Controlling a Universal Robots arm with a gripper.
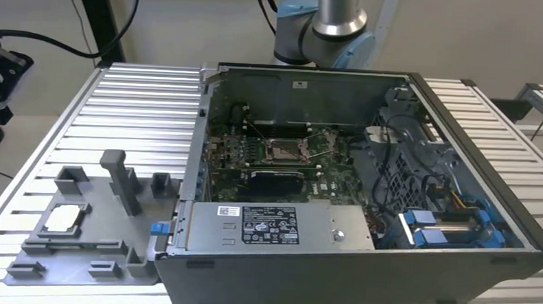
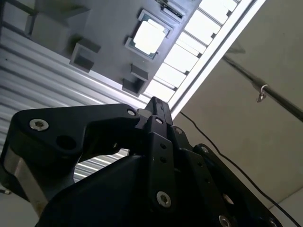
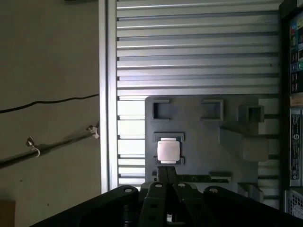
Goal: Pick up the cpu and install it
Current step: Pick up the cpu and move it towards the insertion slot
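The cpu [image 1: 64,217], a small silvery square chip, lies flat in a recess of the grey fixture plate [image 1: 93,254] on the exterior view's left of the open computer case [image 1: 490,168]. The first wrist view shows the cpu [image 3: 168,151] [image 2: 149,38] just beyond the black fingertips, the second with a wide gap between them. My gripper [image 3: 166,176] [image 2: 158,106] hangs high above the plate, shut with nothing in it. Inside the case the dark square socket [image 1: 285,150] sits on the motherboard with its metal frame lifted.
A grey box with a label [image 1: 268,224] fills the case's near side, and blue cable clips [image 1: 433,228] sit at its right. Upright grey posts [image 1: 124,180] rise from the fixture plate. The slatted metal table [image 1: 136,112] ends near the cpu at a rail [image 3: 108,94].
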